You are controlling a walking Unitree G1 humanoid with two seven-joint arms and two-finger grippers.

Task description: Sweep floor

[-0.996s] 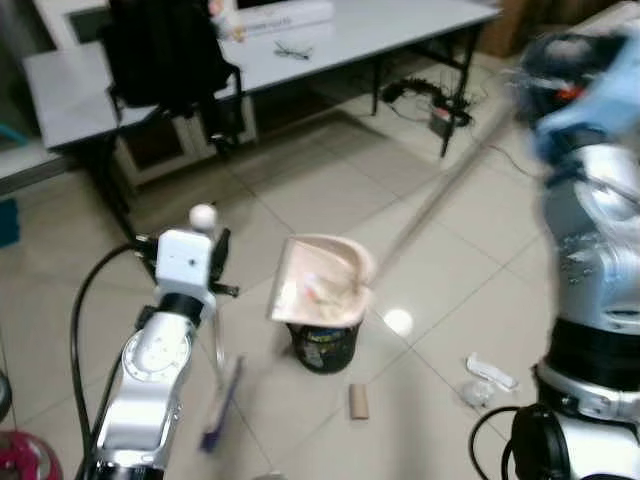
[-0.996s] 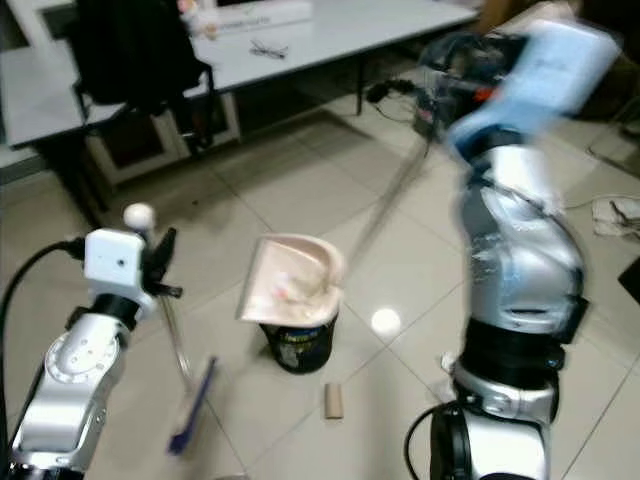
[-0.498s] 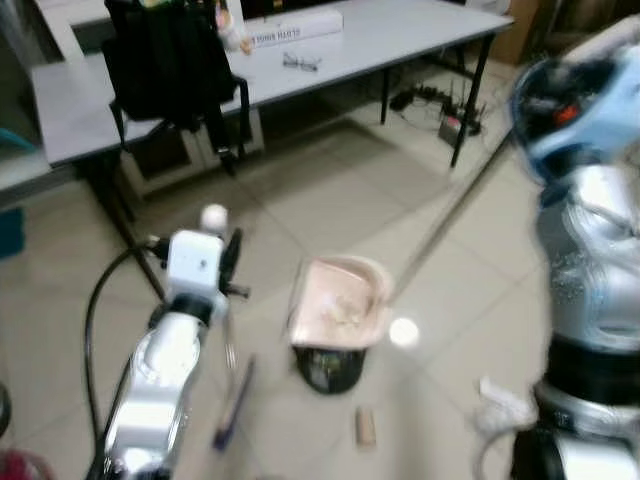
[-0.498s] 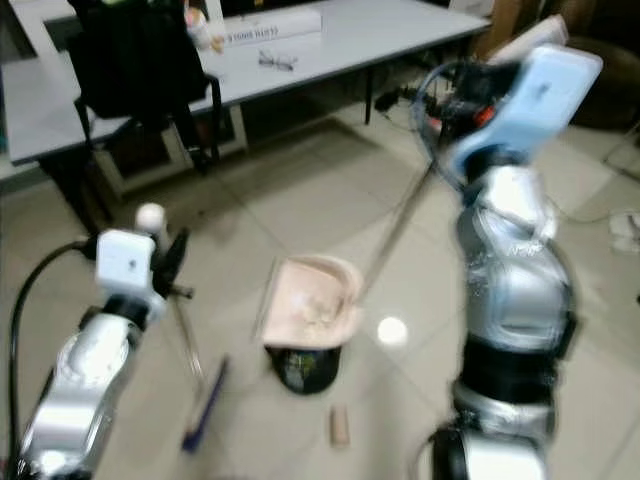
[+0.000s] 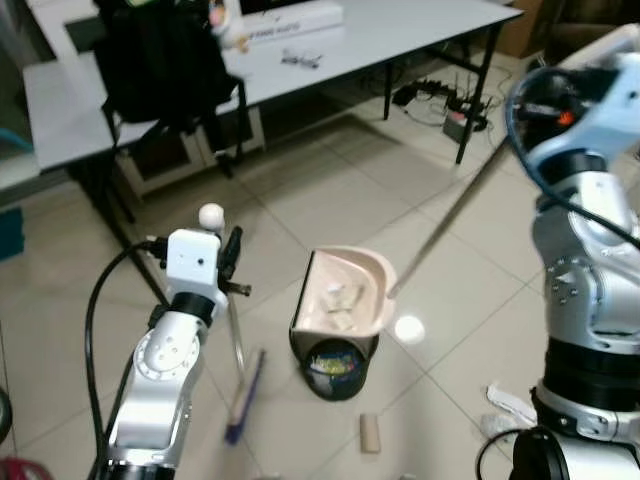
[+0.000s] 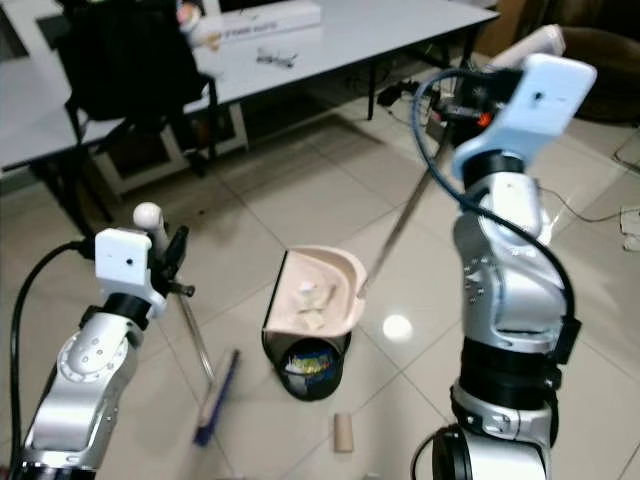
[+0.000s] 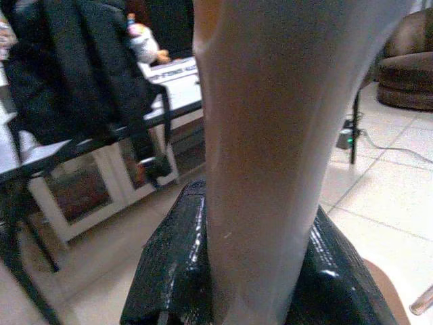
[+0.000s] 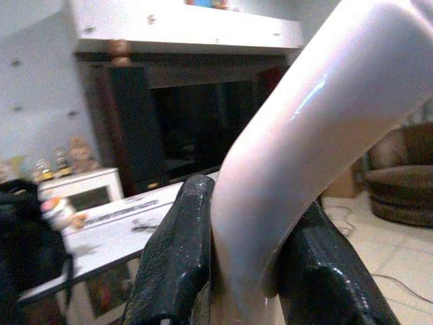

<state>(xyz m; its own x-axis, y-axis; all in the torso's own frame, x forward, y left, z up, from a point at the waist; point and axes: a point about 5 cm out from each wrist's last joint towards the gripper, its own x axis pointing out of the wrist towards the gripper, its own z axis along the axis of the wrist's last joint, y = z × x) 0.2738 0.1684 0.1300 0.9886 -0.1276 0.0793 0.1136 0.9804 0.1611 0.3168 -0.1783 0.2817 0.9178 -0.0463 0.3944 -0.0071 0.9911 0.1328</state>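
A pink dustpan (image 5: 345, 292) with a few pale scraps in it hangs tilted just above a small black bin (image 5: 333, 365) on the tiled floor. Its long handle (image 5: 450, 215) rises to the upper right into my right gripper (image 6: 450, 102). In the right wrist view the black fingers (image 8: 179, 271) are shut around that handle. My left gripper (image 5: 232, 268) is shut on the thin broom handle (image 5: 238, 340), left of the bin. The broom's purple bristles (image 5: 245, 398) rest on the floor. A cardboard tube (image 5: 370, 433) lies in front of the bin.
A long grey table lines the back, with a black backpack (image 5: 160, 60) hanging at its left end. Cables and a power strip (image 5: 445, 105) lie under the table's right end. A crumpled white scrap (image 5: 512, 402) lies by my right side.
The view has shifted. The dustpan has turned and tipped more steeply over the bin. The broom head has swung a little closer to the bin.
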